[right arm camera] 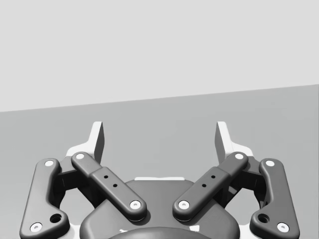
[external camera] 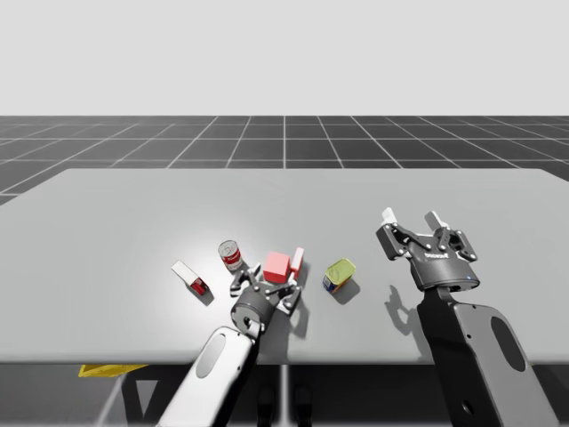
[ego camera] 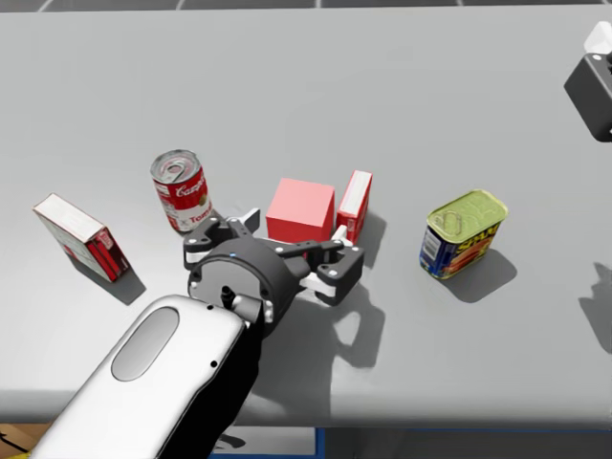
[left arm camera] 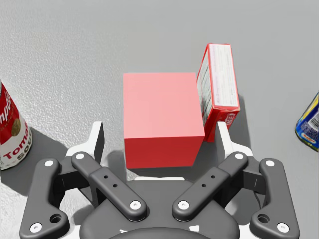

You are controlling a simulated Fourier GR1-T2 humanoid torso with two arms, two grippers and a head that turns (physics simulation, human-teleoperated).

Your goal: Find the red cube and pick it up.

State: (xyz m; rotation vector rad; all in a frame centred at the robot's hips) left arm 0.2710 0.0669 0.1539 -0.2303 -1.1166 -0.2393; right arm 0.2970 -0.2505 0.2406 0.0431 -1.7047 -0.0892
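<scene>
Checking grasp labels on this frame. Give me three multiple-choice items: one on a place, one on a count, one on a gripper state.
1. Where is the red cube?
A) between the open fingers of the left gripper
B) on top of a can
C) under the right arm

2. How many red-and-white boxes are on the table?
A) one
B) two
C) three

3. What state is the right gripper in?
A) open, holding nothing
B) shut on the cube
C) shut on a box

Answers:
1 A: the left wrist view shows a finger on each side of the cube.
2 B: the head view shows one beside the cube and one further left.
3 A: the right wrist view shows its fingers apart over bare table.
</scene>
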